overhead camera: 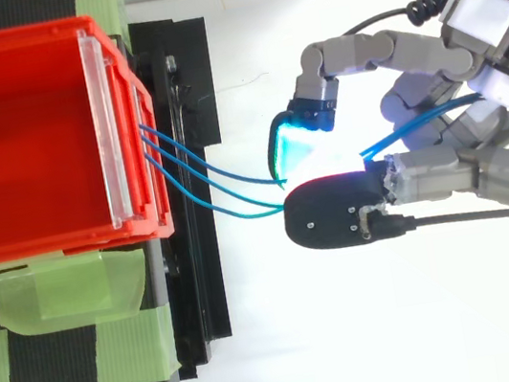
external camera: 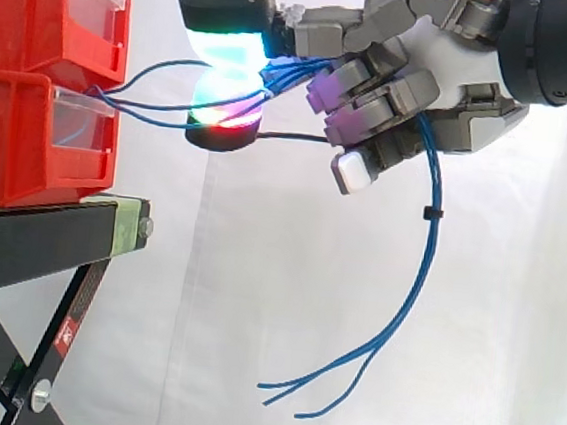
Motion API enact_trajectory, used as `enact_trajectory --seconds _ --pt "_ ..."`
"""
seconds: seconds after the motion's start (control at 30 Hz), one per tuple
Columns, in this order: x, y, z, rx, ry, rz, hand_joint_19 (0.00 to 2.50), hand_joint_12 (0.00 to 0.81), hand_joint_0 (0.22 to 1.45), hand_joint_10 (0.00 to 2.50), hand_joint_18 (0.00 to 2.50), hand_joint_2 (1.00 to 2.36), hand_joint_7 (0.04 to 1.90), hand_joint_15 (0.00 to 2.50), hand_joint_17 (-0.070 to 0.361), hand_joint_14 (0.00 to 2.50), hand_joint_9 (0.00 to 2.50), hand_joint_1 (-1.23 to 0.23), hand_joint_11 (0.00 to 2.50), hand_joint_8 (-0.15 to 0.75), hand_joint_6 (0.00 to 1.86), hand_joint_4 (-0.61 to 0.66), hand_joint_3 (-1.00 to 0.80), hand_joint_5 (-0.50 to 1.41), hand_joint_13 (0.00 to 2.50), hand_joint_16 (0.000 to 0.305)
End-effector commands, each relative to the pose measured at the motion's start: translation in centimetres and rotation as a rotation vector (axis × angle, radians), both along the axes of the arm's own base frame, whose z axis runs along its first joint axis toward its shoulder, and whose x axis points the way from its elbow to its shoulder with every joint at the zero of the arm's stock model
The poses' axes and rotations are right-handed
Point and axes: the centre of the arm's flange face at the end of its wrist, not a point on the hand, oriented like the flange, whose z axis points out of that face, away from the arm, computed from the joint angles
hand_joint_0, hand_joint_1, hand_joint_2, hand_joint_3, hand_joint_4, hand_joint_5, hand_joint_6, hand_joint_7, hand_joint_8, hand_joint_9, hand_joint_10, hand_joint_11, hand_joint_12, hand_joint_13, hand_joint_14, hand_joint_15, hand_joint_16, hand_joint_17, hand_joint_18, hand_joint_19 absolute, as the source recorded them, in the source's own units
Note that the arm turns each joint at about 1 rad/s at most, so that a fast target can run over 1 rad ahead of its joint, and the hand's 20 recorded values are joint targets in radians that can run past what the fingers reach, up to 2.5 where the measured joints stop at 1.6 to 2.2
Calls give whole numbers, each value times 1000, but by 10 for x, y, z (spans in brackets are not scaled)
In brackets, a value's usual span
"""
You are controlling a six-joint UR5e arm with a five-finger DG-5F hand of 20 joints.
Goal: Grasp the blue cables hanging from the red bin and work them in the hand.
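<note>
Several thin blue cables (external camera: 155, 85) run out of the lower red bin (external camera: 29, 143) and across to my hand (external camera: 448, 68). Two glowing fingertips (external camera: 229, 45), one cyan-green above and one red-green below, pinch the cables to the right of the bins. Behind the pinch the cables pass through the curled fingers and hang down in a long loop (external camera: 422, 256), with loose ends near the bottom. From above, the blue cables (overhead camera: 204, 175) leave the bin front (overhead camera: 156, 168) and meet the pinching fingertips (overhead camera: 291, 146); my hand (overhead camera: 475, 117) lies to the right.
A second red bin (external camera: 42, 8) is stacked on the lower one, both on a black stand (external camera: 51, 230) with green tape (overhead camera: 67, 289) on it. A white curtain hangs behind.
</note>
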Motion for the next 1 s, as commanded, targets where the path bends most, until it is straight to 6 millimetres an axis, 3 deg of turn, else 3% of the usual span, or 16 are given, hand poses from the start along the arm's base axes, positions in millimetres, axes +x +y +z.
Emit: enact_trajectory --seconds 0.0,0.97 --pt "0 0 0 0 0 0 559 470 941 2500 2483 1021 1360 1461 139 2500 1601 -634 2500 350 477 246 -443 294 1747 186" --pt "0 0 0 0 0 0 559 470 944 2500 2483 1021 1353 1461 139 2500 1601 -628 2500 350 488 249 -445 279 1747 186"
